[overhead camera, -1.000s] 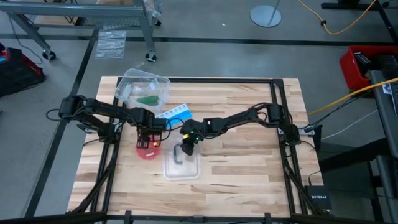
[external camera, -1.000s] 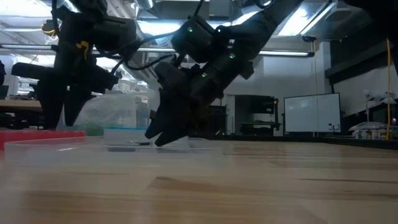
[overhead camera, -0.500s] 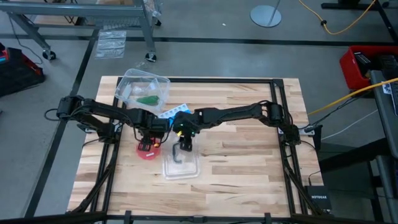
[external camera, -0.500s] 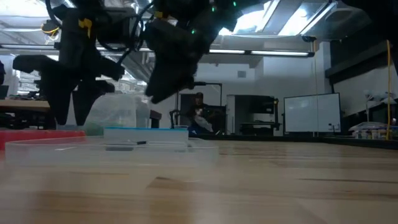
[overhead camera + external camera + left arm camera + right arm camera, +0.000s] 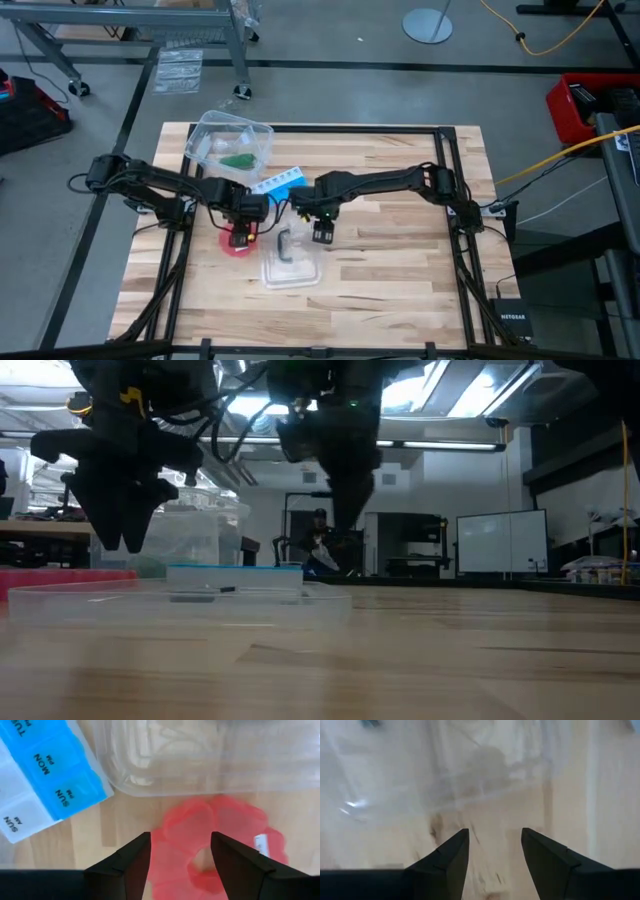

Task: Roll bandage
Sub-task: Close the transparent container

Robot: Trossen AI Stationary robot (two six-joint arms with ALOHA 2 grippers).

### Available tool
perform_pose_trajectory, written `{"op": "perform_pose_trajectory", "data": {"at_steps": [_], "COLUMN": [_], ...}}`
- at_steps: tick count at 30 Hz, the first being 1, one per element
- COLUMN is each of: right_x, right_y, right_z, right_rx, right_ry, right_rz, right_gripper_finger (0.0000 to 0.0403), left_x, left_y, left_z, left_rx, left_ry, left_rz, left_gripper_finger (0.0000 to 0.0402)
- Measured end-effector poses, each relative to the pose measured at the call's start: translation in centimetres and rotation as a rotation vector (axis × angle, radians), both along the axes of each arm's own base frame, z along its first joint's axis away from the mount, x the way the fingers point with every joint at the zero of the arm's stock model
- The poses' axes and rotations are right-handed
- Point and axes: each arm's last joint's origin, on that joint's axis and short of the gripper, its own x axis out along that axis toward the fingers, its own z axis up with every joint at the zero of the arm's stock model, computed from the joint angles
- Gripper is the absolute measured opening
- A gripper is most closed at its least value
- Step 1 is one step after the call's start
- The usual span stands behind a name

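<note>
The bandage (image 5: 285, 247) is a dark strip bent into a hook shape, lying flat on a clear plastic lid (image 5: 300, 276) near the table's middle; the low view shows the bandage (image 5: 195, 598) as a thin dark line. A small green bundle (image 5: 238, 160) lies in a clear container (image 5: 215, 135) at the far left. My right gripper (image 5: 322, 234) hangs open above the wood just right of the lid, pointing down. My left gripper (image 5: 240, 236) hangs open over a red disc (image 5: 225, 835), also pointing down.
A blue-and-white pill box (image 5: 280, 182) lies between the container and the lid, close to both grippers. The red disc (image 5: 238, 247) sits left of the lid. The table's right half and near edge are bare wood inside a black frame (image 5: 455, 200).
My right gripper has risen from just above the bandage on the lid, shifted toward the table's right edge and tipped from slanting to pointing straight down. The bandage stays flat on the lid.
</note>
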Motion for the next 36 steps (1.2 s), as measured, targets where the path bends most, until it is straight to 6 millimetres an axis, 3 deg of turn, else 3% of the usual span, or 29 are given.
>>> {"op": "perform_pose_trajectory", "data": {"at_steps": [8,18,28,36], "right_x": [-0.7,-2.0,-2.9,-3.0], "right_y": [2.9,5.8,7.5,8.2], "right_z": [-0.9,-5.9,-7.6,-7.7], "right_rx": [-0.147,-0.168,-0.406,-0.412], "right_ry": [0.041,0.040,-0.011,-0.022], "right_rz": [0.039,0.109,0.102,0.114], "right_gripper_finger": [0.0188,0.0188,0.0188,0.0188], "left_x": [1.0,0.8,0.8,0.5], "left_y": [-3.5,-8.0,-10.2,-11.7], "left_z": [0.3,0.5,-2.1,-3.7], "left_rx": [-0.096,-0.063,0.121,0.147], "left_ry": [-0.139,-0.246,-0.175,-0.135], "left_rz": [-0.111,-0.295,-0.358,-0.286], "left_gripper_finger": [0.0198,0.0198,0.0198,0.0198]}}
